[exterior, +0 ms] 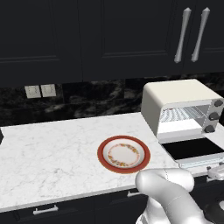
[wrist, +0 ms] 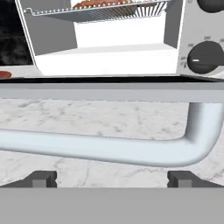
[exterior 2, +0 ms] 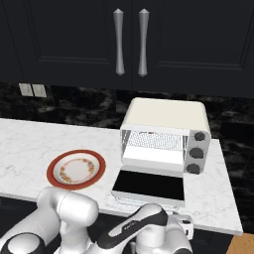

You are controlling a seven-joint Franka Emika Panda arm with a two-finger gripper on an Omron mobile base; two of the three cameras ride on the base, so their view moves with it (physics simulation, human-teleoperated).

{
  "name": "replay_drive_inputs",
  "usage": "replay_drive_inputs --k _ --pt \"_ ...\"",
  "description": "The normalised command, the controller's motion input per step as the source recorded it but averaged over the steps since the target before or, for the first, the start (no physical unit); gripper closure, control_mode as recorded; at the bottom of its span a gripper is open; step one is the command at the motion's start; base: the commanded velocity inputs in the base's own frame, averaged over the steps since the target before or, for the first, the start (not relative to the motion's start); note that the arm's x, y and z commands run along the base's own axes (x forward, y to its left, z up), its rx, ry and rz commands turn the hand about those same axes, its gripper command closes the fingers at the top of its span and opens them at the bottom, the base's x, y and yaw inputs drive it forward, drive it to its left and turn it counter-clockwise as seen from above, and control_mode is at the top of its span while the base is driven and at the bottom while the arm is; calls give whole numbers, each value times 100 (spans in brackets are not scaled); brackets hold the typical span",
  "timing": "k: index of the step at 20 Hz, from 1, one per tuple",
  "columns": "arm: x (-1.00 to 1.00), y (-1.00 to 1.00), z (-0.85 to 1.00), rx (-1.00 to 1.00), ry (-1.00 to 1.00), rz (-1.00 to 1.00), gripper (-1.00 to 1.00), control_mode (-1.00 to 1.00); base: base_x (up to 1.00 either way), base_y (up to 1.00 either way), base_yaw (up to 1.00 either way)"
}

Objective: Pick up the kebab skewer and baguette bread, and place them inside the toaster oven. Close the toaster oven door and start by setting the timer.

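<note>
Hand (wrist: 112,177) open-jawed just below door handle (wrist: 109,148)

I see a white marble-patterned counter (exterior: 48,153) running along the wall. Behind it stands a black, veined stone backsplash (exterior: 87,103) carrying two pale wall sockets (exterior: 40,91) side by side. Above hang dark upper cabinets (exterior 2: 64,39) with paired silver bar handles (exterior 2: 130,42). Below the counter, dark drawer fronts (exterior: 65,210) carry silver pulls (exterior: 45,210). Wooden floor (exterior 2: 243,244) shows at one corner.
</note>
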Motion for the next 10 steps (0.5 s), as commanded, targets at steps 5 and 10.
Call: replay_drive_inputs --k 5,10 --pt "23 31 0 0 0 -6 -100 -100 0 0 0" --pt "31 4 5 0 -1 -5 -100 -100 0 0 0"
